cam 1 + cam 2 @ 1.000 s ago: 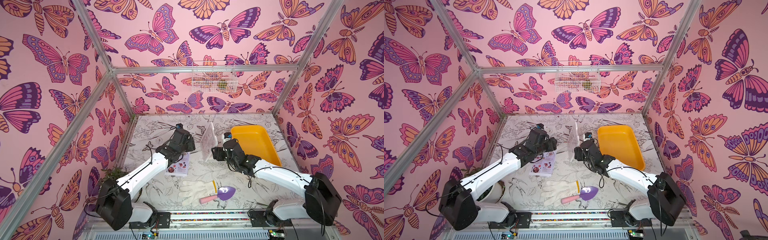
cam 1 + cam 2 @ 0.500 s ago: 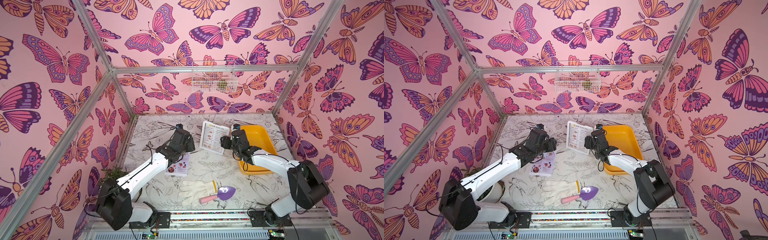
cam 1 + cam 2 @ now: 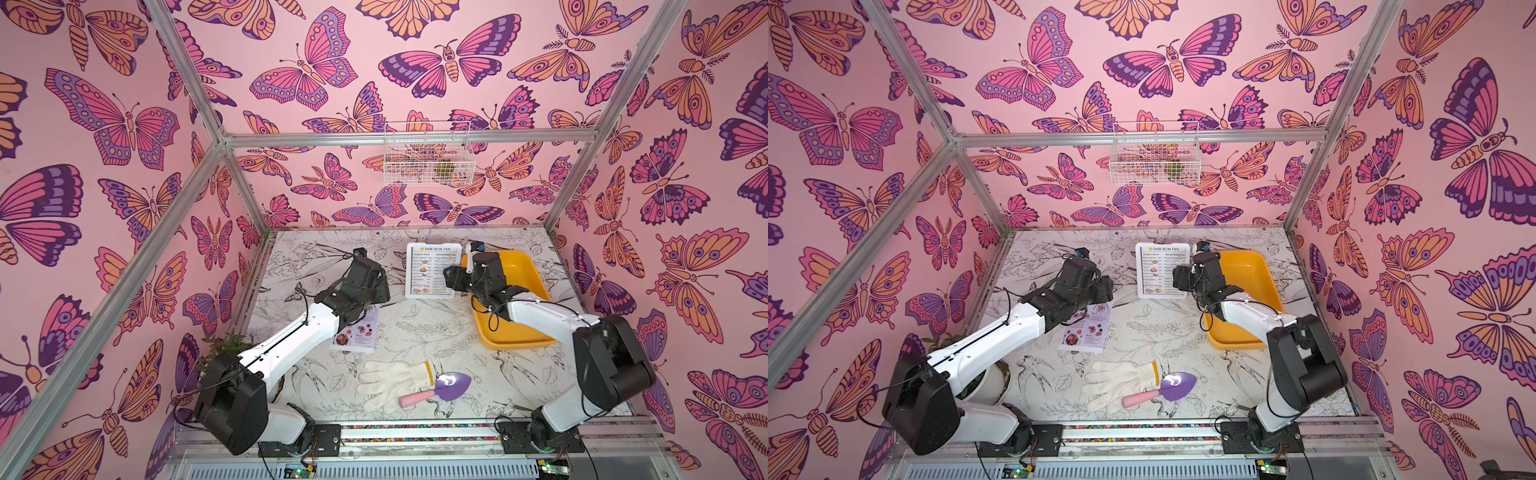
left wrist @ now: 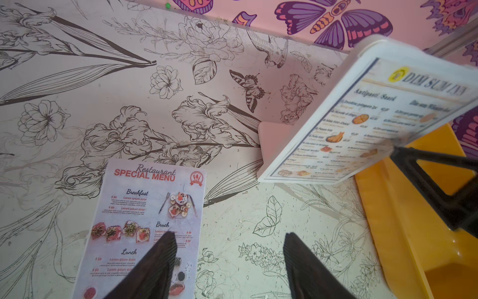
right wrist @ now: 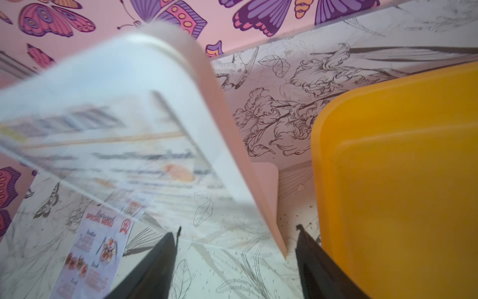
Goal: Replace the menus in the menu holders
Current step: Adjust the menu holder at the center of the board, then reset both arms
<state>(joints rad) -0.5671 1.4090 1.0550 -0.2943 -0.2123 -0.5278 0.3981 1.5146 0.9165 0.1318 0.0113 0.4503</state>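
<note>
over special menu [image 4: 147,214] | left hand [image 4: 229,236] wide, empty | right hand [image 5: 235,231] wide, astride menu holder [image 5: 165,67] edge

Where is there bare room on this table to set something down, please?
The widest bare patch lies mid-table, bordered by the Special Menu sheet, menu holder, yellow tray and glove. The far left corner behind the left arm is also free. It is crowded where the right gripper straddles the holder's edge beside the tray.
</note>
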